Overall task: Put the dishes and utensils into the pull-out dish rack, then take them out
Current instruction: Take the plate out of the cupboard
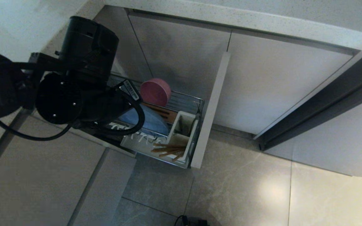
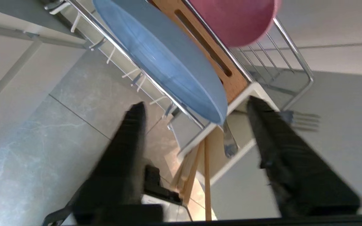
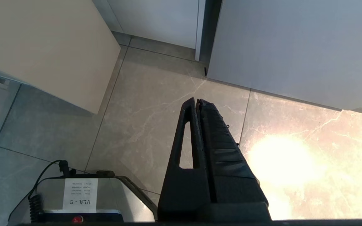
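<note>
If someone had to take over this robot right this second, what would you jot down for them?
Left gripper: open, empty, next to the rim of the blue plate and short of the white caddy.
Right gripper: shut, empty, parked over the floor away from the rack.
Dish rack: pulled out. Pink bowl sits at its back, the plate stands on edge by the wooden strip, chopsticks and a fork are in the caddy.
Done: everything looks loaded.
Left: unloading, probably starting with the plate or the chopsticks.
</note>
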### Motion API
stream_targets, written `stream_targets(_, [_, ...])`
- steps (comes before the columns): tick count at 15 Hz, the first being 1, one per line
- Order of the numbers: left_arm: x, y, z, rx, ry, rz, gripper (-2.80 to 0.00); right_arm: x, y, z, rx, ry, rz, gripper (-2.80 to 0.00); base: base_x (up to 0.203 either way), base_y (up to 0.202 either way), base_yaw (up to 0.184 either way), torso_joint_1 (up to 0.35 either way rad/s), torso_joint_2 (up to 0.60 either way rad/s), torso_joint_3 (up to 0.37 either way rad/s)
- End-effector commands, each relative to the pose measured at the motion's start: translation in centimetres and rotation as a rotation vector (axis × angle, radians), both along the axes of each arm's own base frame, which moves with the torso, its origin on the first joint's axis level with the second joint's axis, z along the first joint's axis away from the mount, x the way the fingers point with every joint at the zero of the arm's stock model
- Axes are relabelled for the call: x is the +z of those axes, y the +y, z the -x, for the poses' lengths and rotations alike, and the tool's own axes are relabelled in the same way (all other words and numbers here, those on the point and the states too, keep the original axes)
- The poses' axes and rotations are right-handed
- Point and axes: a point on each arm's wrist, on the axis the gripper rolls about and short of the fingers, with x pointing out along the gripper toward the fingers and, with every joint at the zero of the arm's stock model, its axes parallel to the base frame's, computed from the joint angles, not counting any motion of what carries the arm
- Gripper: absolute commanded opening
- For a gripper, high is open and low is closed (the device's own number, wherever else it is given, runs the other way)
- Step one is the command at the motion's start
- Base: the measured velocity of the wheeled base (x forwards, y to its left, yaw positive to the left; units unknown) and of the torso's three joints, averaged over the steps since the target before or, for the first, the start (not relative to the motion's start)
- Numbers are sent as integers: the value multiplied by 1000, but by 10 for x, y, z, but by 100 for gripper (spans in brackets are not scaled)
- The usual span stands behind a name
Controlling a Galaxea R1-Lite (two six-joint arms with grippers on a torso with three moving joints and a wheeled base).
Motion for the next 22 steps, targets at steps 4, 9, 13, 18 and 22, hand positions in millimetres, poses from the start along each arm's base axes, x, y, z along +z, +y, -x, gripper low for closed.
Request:
stream_targets(4, [-13,0,-27,56,25,6,0,0,0,0,0,-1,-1,-280,0,0,0,0,0,0])
stream_targets(9, [-19,0,-45,28,52,38,0,0,0,0,0,-1,0,-280,0,0,0,0,0,0])
stream_targets(13, [-24,1,-57,38,66,58,0,0,0,0,0,-1,0,-280,0,0,0,0,0,0])
stream_targets(18, [-28,3,-69,49,69,68,0,0,0,0,0,-1,-1,-280,0,0,0,0,0,0])
stream_targets(22, [-29,7,-76,52,61,83,0,0,0,0,0,-1,-1,-280,0,0,0,0,0,0])
